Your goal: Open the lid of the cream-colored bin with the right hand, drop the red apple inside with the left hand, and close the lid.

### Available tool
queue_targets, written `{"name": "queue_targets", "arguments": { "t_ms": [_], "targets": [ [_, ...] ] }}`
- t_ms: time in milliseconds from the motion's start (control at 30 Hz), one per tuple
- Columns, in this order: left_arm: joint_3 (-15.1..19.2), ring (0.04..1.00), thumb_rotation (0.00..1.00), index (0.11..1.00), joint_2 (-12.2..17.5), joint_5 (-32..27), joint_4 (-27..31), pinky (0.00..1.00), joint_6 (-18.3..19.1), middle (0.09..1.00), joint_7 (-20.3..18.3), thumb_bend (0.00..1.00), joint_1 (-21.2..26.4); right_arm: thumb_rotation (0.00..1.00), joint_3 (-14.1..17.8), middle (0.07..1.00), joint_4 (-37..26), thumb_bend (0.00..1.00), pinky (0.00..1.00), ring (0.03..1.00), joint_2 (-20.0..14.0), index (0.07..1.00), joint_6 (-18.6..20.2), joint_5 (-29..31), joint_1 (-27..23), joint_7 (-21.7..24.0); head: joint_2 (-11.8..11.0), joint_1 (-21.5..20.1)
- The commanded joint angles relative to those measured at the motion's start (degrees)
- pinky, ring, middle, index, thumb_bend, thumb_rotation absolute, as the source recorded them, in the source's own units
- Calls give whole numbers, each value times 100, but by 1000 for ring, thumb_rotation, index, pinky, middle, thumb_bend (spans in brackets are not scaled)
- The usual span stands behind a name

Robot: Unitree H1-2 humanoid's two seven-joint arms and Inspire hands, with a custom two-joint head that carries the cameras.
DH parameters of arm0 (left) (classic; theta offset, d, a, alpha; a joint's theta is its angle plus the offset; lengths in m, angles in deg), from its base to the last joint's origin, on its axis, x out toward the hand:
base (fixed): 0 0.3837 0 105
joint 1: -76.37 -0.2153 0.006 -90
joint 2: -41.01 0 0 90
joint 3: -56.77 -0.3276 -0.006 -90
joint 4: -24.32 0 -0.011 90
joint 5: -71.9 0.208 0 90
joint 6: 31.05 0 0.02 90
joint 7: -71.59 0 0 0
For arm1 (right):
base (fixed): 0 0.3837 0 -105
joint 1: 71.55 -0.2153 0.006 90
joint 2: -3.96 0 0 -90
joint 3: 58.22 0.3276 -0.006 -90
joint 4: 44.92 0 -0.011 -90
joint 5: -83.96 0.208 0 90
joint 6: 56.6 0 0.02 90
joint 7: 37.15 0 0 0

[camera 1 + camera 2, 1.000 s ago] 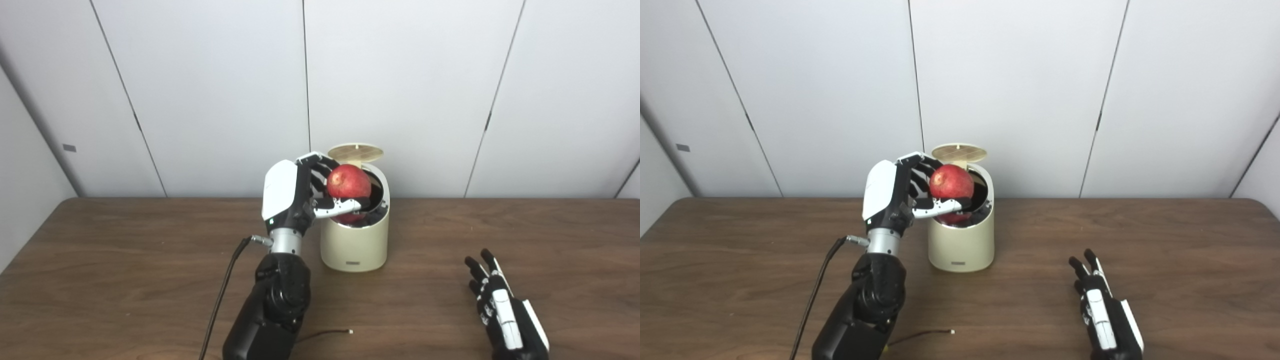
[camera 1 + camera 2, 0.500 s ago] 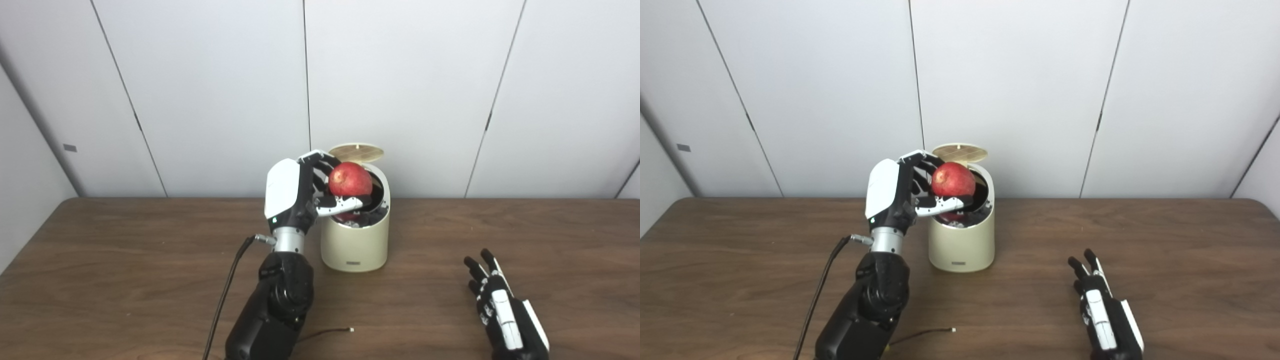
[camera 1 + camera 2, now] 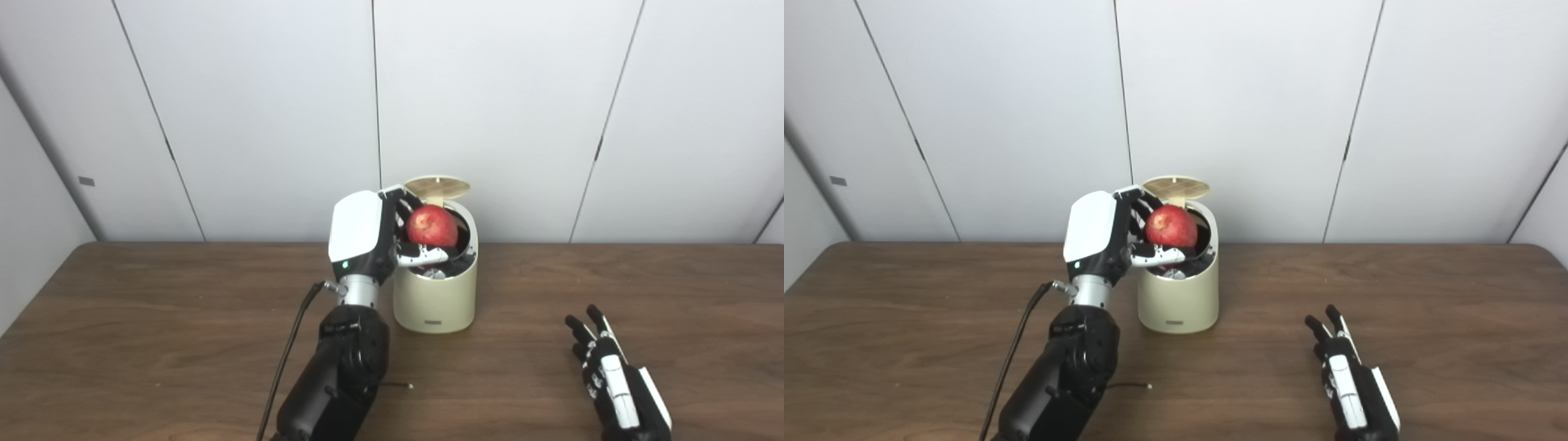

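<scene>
Matt wood-grain table [image 3: 153,318], glossy apple [image 3: 432,226]

Your left hand [image 3: 383,236] is closed around the red apple [image 3: 432,226], holding it right over the open mouth of the cream-colored bin [image 3: 436,294]. The bin stands just to the right of that hand, touching or nearly touching its fingers, and the lid [image 3: 437,186] stands raised behind the apple. Your right hand [image 3: 615,383] is held above the wooden table [image 3: 153,318] well to the right of the bin and nearer you, fingers apart, empty.
</scene>
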Motion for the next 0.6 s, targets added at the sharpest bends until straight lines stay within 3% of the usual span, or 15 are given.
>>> {"name": "queue_targets", "arguments": {
  "t_ms": [0, 33, 100, 400, 567],
  "targets": [
    [-54, 575, 18, 557, -12, 55, 90, 500, 91, 598, -193, 756, 141, 842, -26, 918, -112, 633, 990, 978, -3, 981, -82, 19, -77, 45, 19, -16],
    [-57, 588, 7, 601, -9, 49, 98, 511, 96, 620, -196, 901, 140, 841, -29, 920, -125, 633, 995, 979, -4, 981, -65, 17, -73, 43, 24, -20],
    [-66, 602, 1, 631, 1, 44, 118, 522, 112, 638, -222, 976, 139, 839, -32, 921, -142, 634, 998, 979, -6, 978, -46, 6, -68, 35, 29, -25],
    [-77, 670, 0, 670, 21, 16, 146, 583, 174, 695, -361, 1000, 135, 835, -49, 905, -122, 659, 986, 968, -16, 964, -89, -49, -84, 32, 31, -49],
    [-101, 721, 0, 713, 34, 31, 184, 601, 221, 776, -452, 1000, 128, 840, -56, 905, -128, 661, 993, 967, -12, 971, -93, -53, -79, 34, 26, -57]
  ]
}}
